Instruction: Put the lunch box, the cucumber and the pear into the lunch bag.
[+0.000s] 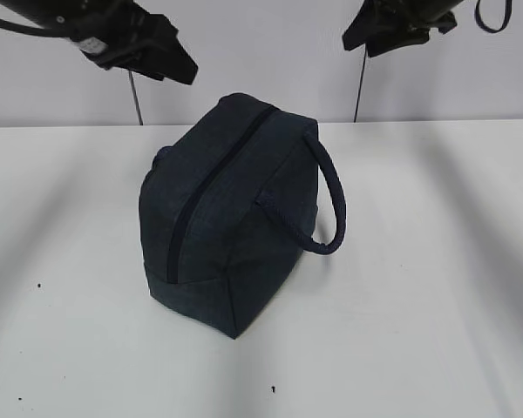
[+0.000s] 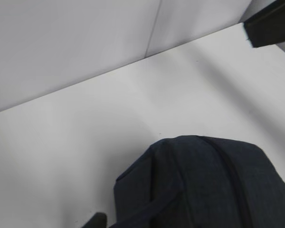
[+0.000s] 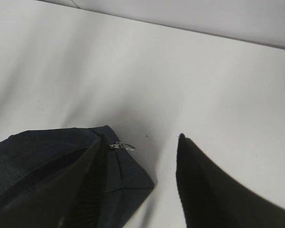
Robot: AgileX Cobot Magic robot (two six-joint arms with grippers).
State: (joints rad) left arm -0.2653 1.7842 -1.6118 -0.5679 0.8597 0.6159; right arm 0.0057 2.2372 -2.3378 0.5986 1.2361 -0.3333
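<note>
The lunch bag [image 1: 231,209] is zipped shut.
Both grippers hang above it; they are part open and empty. Next: move both arms away.

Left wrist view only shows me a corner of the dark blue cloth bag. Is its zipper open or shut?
Observer: It looks shut. In the exterior view the dark zipper runs closed along the top of the dark navy fabric lunch bag.
Operator: Is there something to pull it with?
Observer: Yes, the right wrist view shows a small metal ring pull at one end of the bag.
Operator: Does it have handles?
Observer: One looped rope handle arcs out from the bag's right side in the exterior view.
</note>
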